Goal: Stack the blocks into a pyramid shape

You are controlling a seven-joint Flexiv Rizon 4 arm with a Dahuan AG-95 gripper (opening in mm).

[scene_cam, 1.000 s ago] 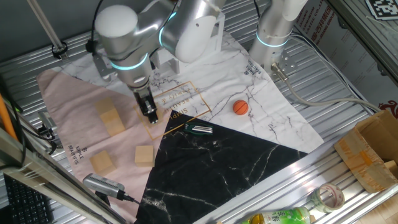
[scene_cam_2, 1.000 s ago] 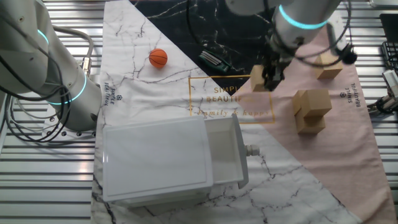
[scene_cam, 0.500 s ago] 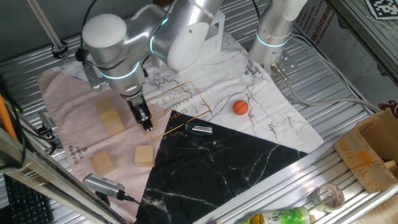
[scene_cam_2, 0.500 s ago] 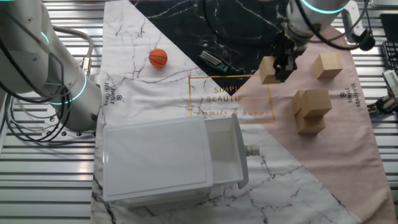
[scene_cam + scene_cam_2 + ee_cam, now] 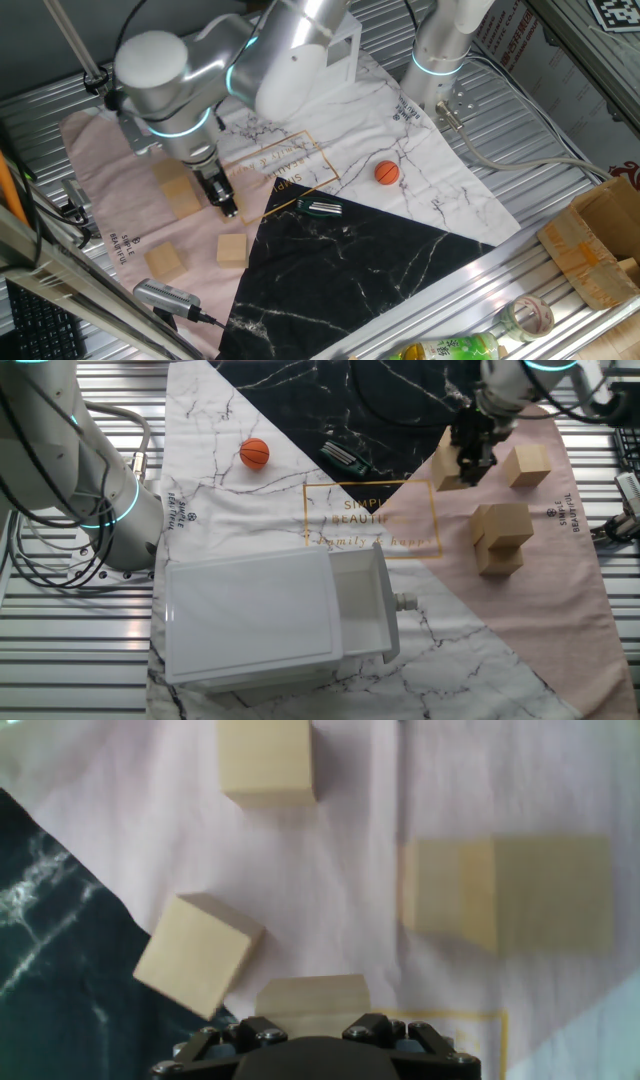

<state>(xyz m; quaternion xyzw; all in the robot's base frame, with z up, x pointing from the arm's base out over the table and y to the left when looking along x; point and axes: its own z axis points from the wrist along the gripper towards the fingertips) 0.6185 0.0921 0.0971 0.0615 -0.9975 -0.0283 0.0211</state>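
From left to right on the pink cloth (image 5: 110, 160): a plain tan wooden cube (image 5: 165, 262), a stacked pair (image 5: 180, 192), another cube (image 5: 232, 249). The gripper (image 5: 227, 203), clenched on a block (image 5: 449, 458), has shifted left from the gold lettering; orange ball (image 5: 387, 172) unmoved

Arm: we see that it has swung away from the white box toward the pink part of the cloth (image 5: 100, 150) during the last second.
Gripper (image 5: 470, 460): it moved from the gold printed frame (image 5: 370, 518) to a place near the block stack (image 5: 500, 538).
Carried block (image 5: 452, 458): it travelled together with the fingers, and it is now over the pink cloth, between the stack and the loose blocks.
Height: we cannot tell whether it changed.
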